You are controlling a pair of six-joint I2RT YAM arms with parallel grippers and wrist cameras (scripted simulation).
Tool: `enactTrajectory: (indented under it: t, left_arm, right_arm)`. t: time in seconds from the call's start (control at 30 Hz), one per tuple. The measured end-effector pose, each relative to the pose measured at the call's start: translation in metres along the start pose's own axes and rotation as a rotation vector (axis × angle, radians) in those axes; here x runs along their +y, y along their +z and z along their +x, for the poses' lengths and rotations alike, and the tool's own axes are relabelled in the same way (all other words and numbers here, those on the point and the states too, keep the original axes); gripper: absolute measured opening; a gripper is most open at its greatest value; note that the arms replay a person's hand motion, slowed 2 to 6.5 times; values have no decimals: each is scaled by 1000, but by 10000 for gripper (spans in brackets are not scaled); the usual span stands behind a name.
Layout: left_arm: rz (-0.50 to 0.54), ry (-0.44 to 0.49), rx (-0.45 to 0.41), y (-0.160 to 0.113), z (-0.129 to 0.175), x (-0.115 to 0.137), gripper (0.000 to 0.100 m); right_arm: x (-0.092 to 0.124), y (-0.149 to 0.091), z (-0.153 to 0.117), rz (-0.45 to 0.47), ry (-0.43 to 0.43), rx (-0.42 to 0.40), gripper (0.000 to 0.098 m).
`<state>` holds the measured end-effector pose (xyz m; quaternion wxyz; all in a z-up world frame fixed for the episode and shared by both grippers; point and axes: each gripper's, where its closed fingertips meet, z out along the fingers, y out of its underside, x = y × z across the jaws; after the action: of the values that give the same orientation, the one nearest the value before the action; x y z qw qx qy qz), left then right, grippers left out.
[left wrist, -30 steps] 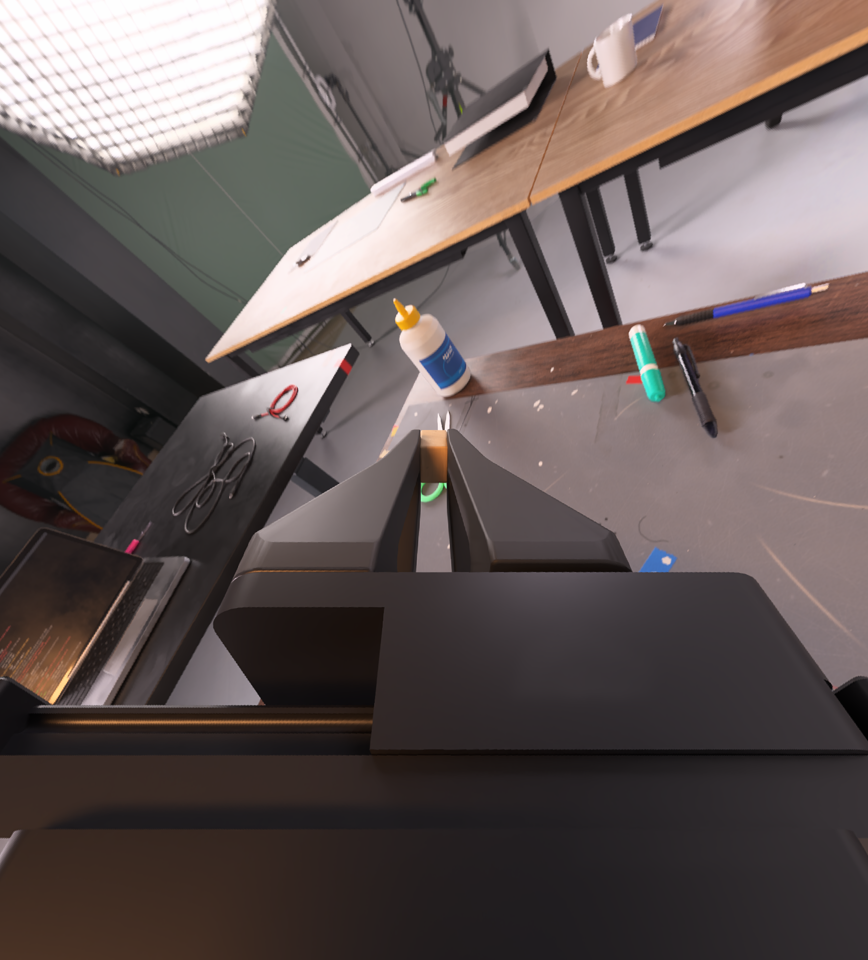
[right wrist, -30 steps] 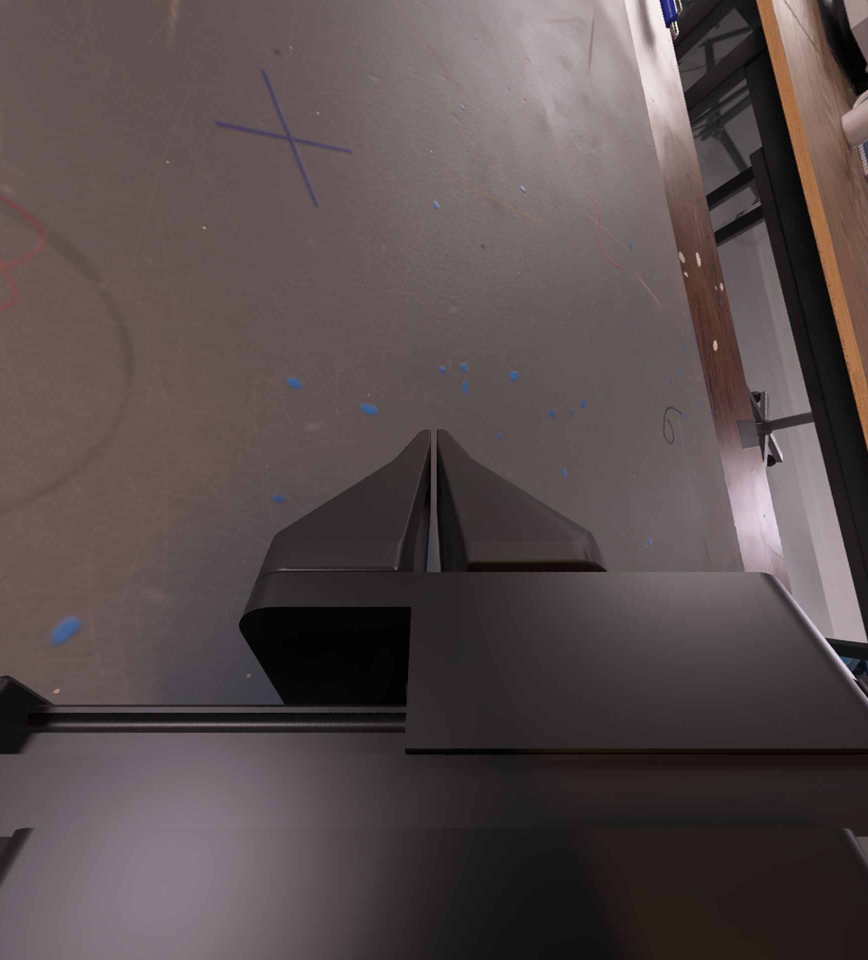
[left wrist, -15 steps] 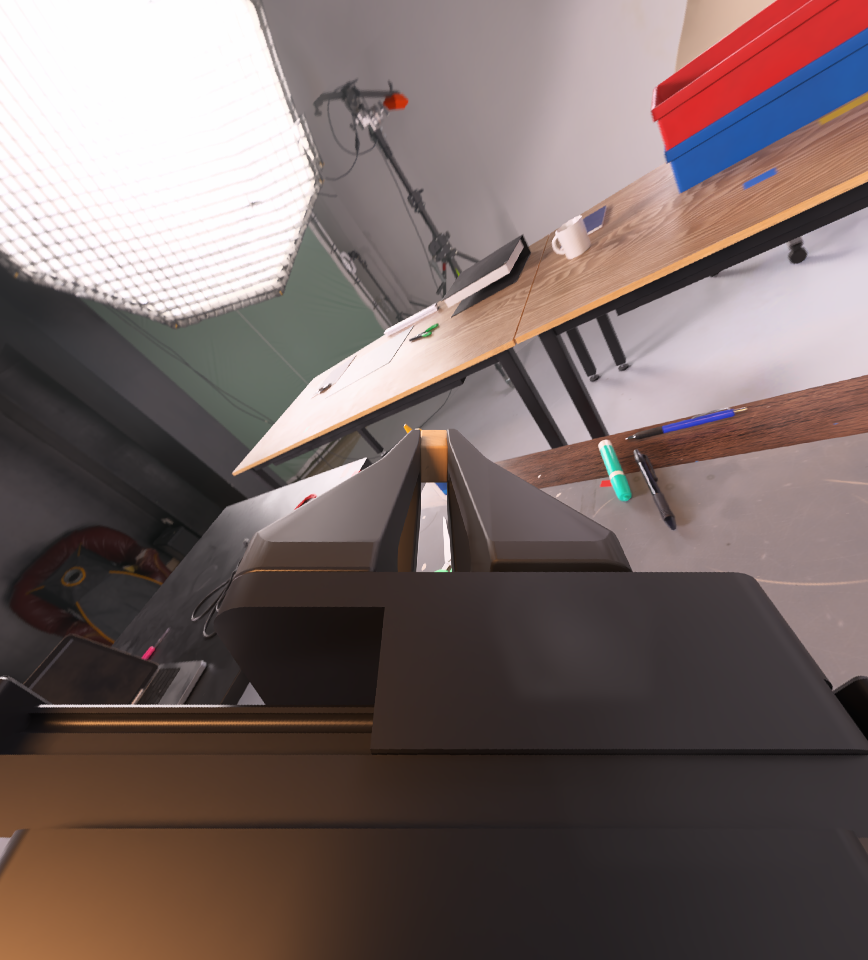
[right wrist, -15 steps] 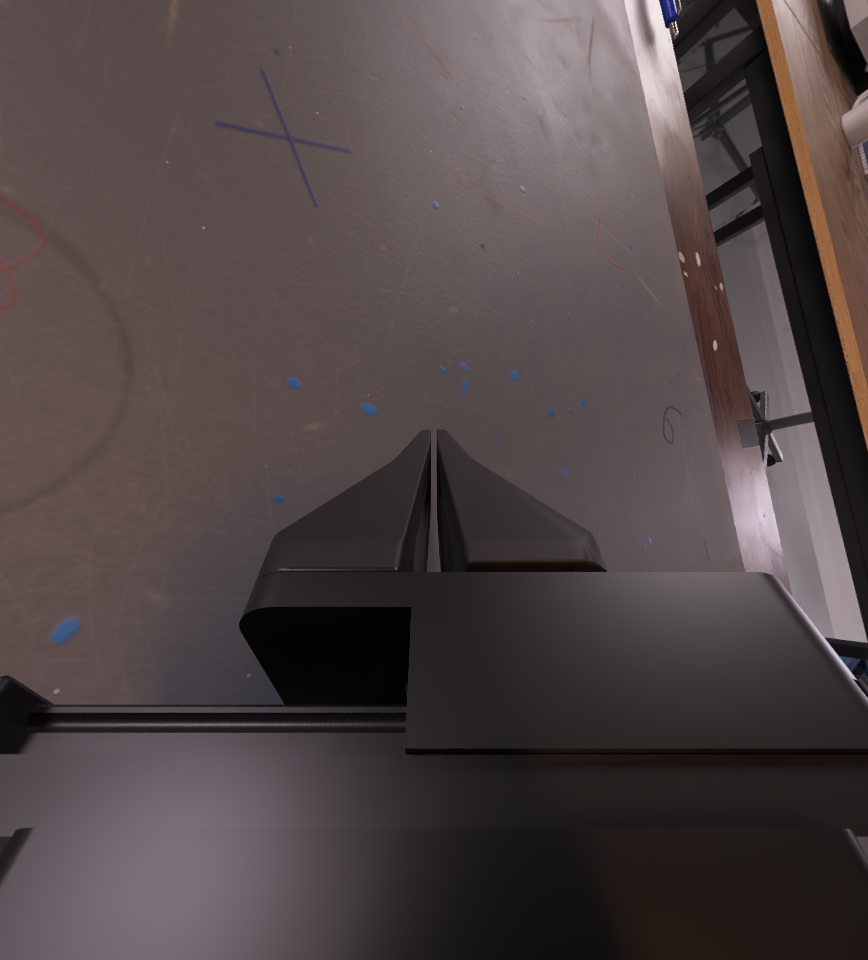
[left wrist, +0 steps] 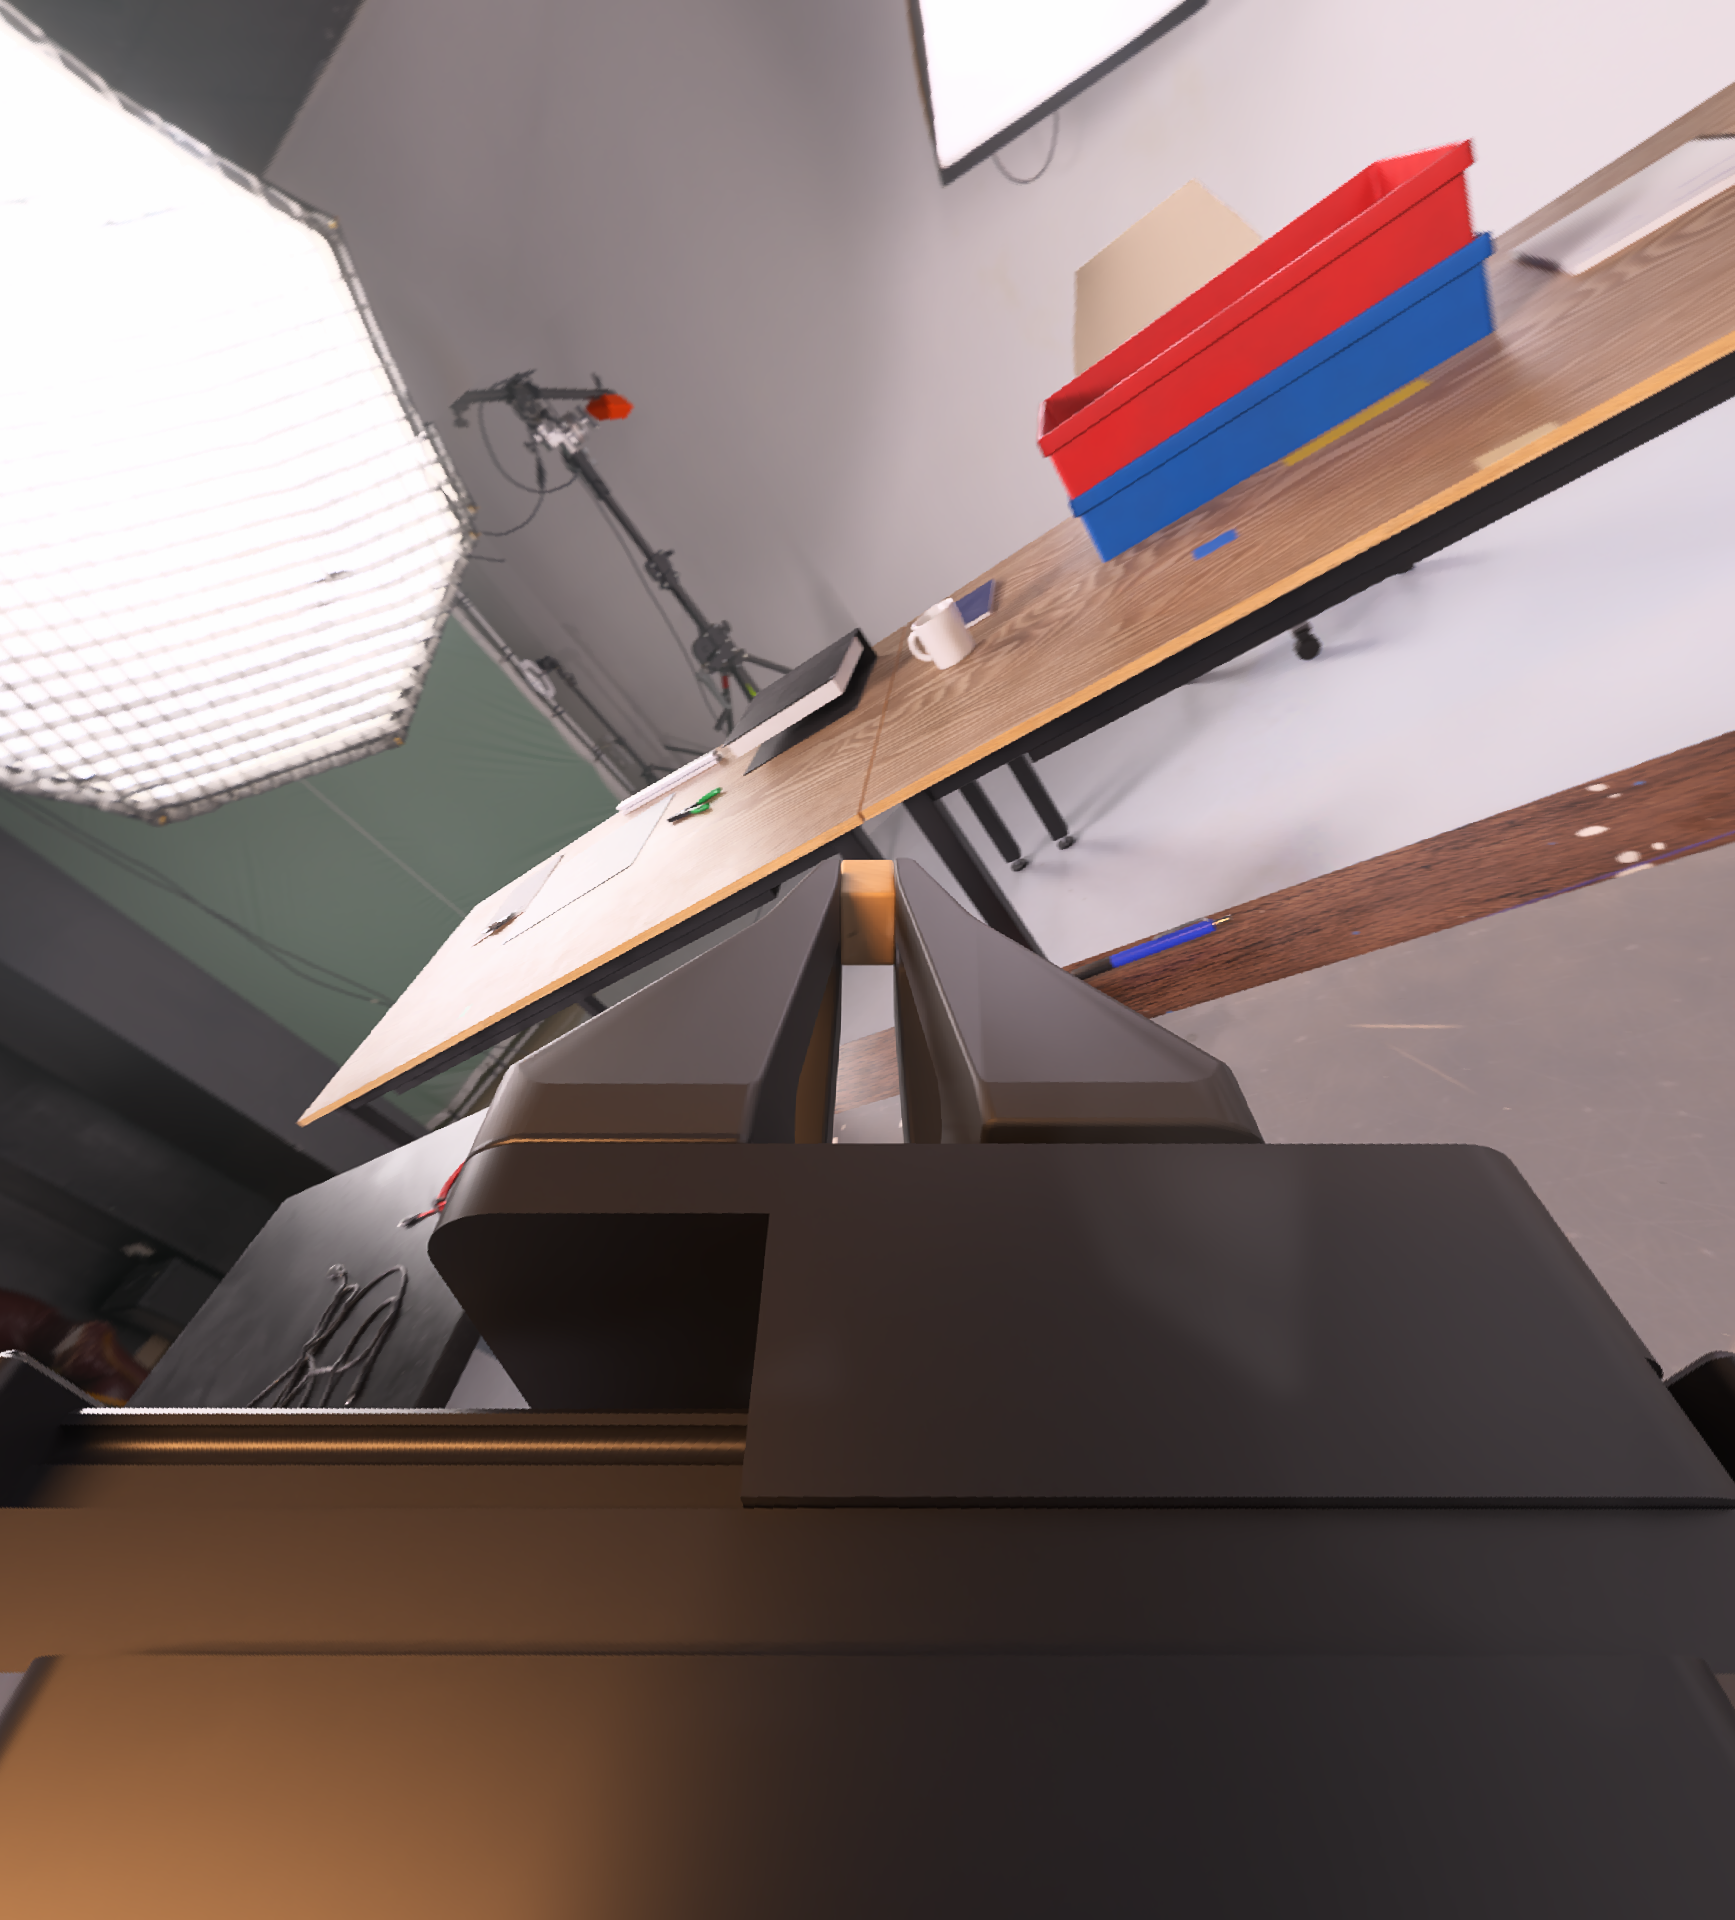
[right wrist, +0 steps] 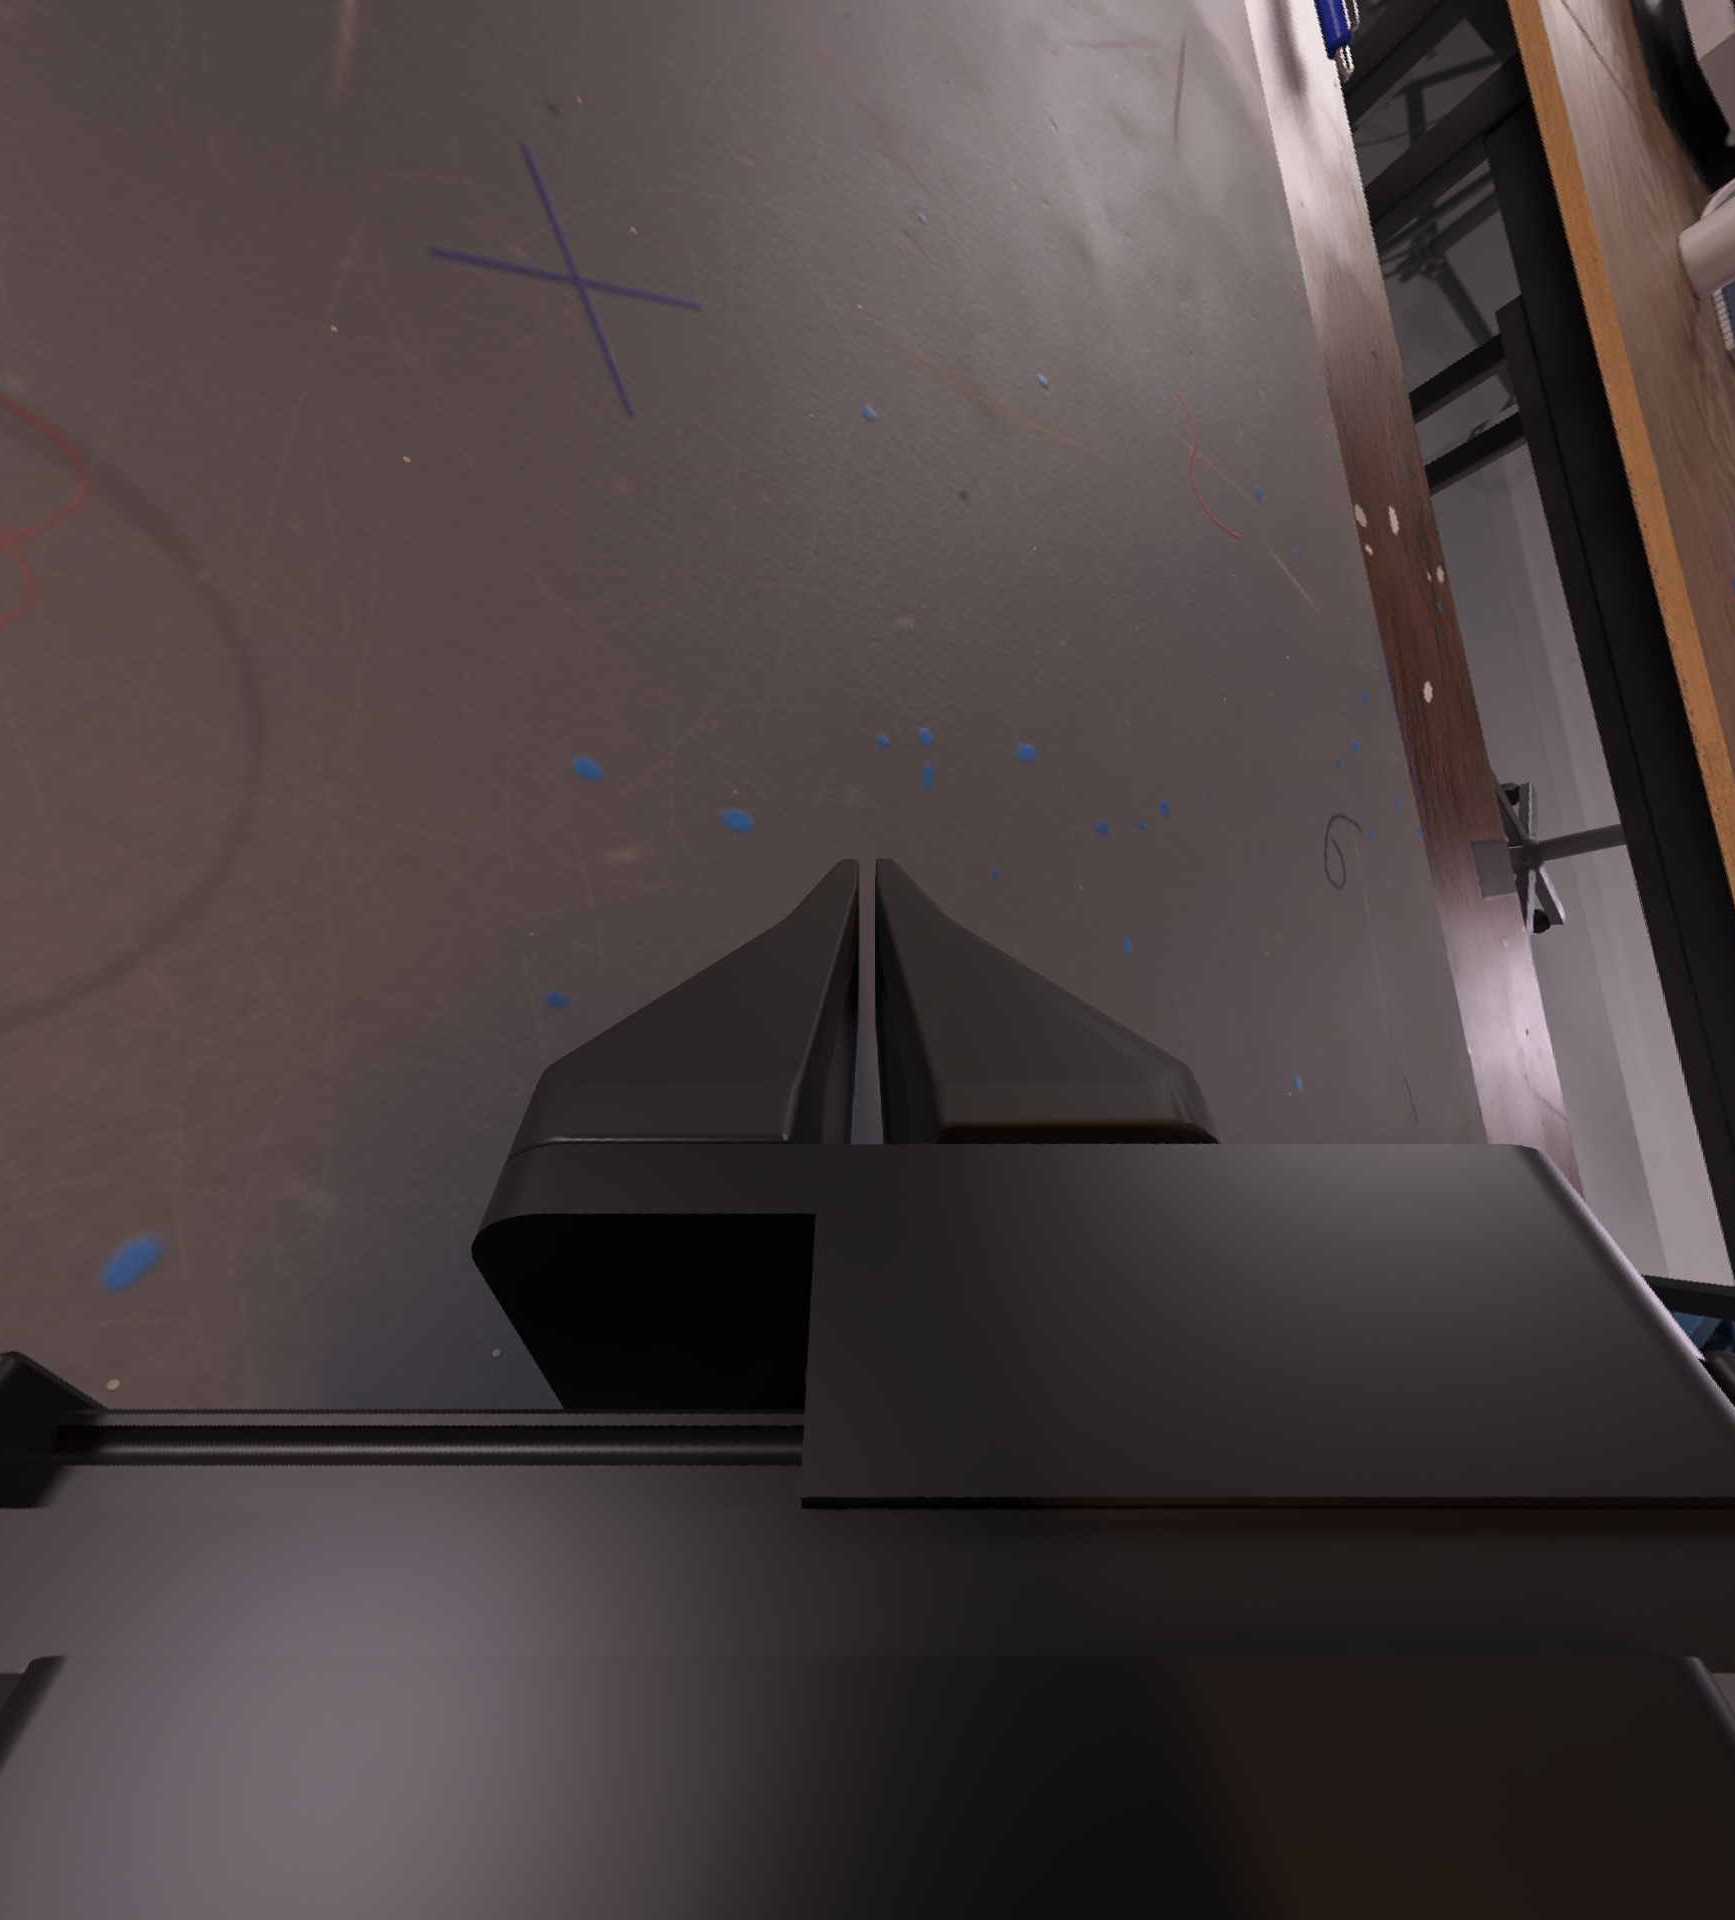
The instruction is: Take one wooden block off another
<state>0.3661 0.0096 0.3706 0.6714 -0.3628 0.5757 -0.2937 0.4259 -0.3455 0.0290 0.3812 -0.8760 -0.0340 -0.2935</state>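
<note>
The grey worktop (right wrist: 634, 582) fills most of the right wrist view, scuffed, speckled with blue paint and marked with a blue cross (right wrist: 572, 281) and red scribbles. In the left wrist view only its far corner (left wrist: 1569, 1039) shows, bounded by a dark wooden edge strip (left wrist: 1465, 873); the camera here is tipped well up toward the room beyond that strip.

Beyond the strip stands a long wood-topped table (left wrist: 1050, 665). On that table, toward its right end, a red bin (left wrist: 1258, 312) sits stacked in a blue bin (left wrist: 1289, 416); near the table's middle are a white mug (left wrist: 938, 632) and a black book (left wrist: 806, 681). Above the table's left end hangs a large gridded softbox light (left wrist: 136, 468), with a light stand (left wrist: 634, 530) behind the table.

The left gripper (left wrist: 866, 914) is clamped on a wooden block (left wrist: 865, 914), a small tan piece pinched between the fingertips and held clear above the worktop, in front of the table's near edge. The second block is not visible in either view.

The right gripper (right wrist: 866, 868) hangs over the worktop with its jaws drawn together, only a hairline slit between them, holding nothing.

A blue pen (left wrist: 1164, 940) lies on the edge strip, just right of the left gripper.
</note>
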Motion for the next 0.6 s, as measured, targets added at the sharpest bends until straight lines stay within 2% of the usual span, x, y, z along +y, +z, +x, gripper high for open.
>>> enactTrajectory:
  t: [0.3, 0.6]
  left_arm:
    - [20, -29, 153, 2, 41, -10, 82]
    - [-1, -67, 352, 4, 95, -8, 82]
  right_arm:
    - [-3, 0, 1, 15, 2, 5, 34]
    - [-5, -3, 6, 40, 27, 11, 36]
